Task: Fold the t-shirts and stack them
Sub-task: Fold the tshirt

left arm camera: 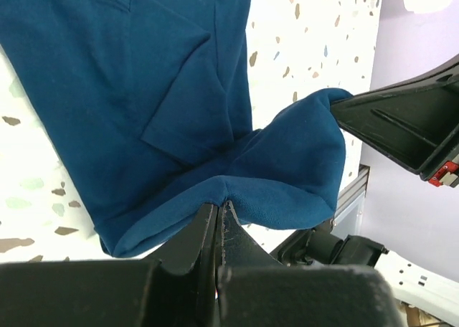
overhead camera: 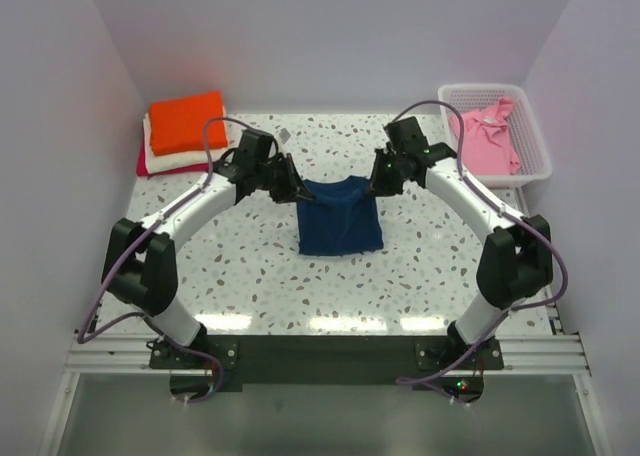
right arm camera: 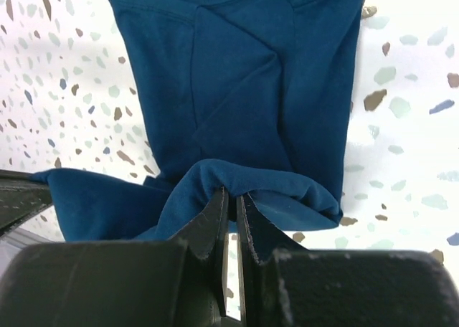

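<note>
The overhead view alone takes in the whole desk [overhead camera: 300, 286]. A navy t-shirt [overhead camera: 340, 221] lies at its middle. A folded orange shirt [overhead camera: 185, 121] sits on a cream shirt [overhead camera: 165, 158], with a magenta shirt [overhead camera: 142, 162] at the bottom of that pile in the far left corner. A pink shirt [overhead camera: 485, 136] lies crumpled in a white basket [overhead camera: 537, 146] in the far right corner. From above, the left gripper [overhead camera: 297, 191] and right gripper [overhead camera: 375, 186] meet the navy t-shirt at its two near corners, but the fingers are too small there to judge.

The wrist views fill that in. The left wrist view shows the fingers pressed together, with a bunched ridge of navy cloth pinched at their tips. The other gripper's black finger comes in from the right and meets the same raised fold. The right wrist view shows two fingers nearly together, with only a thin slit between them, clenched on a rolled hem of the cloth.

The navy t-shirt is already partly folded. Both sleeves are turned inward over the body, making angled flaps, and the far part lies flat on the speckled surface. The near edge is lifted off the desk and sags in a soft curve between the two grips. No chest graphic shows in any view.
</note>
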You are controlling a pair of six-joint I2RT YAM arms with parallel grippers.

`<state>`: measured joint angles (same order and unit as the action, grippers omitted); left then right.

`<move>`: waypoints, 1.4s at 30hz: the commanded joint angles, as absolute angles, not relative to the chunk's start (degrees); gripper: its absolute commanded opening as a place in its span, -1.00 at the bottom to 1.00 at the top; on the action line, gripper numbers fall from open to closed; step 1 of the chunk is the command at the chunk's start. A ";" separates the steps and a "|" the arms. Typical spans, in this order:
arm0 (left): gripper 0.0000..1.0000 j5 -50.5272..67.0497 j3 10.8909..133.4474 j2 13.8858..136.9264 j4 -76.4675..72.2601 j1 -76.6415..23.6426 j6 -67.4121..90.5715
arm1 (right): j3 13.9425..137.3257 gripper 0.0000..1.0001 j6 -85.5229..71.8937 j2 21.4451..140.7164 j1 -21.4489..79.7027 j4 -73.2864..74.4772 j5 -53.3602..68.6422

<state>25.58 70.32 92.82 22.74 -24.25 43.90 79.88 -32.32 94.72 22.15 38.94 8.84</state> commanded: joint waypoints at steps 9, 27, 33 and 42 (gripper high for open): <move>-1.00 26.72 76.81 100.97 16.88 -20.22 44.65 | 92.37 -1.00 -31.03 107.22 19.17 36.74 12.65; -1.00 29.44 85.78 120.32 9.85 -9.06 46.05 | 125.41 -1.00 -33.57 139.82 15.56 31.38 23.20; -1.00 29.36 88.68 126.91 10.63 -8.70 46.67 | 129.02 -0.84 -37.26 145.01 15.21 27.51 24.87; -1.00 25.67 80.61 125.69 9.75 -10.19 49.04 | 103.94 -1.00 -40.51 138.35 15.29 20.49 22.59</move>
<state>29.02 84.71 126.85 9.34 -9.13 48.47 113.69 -39.46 141.51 15.07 20.23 24.62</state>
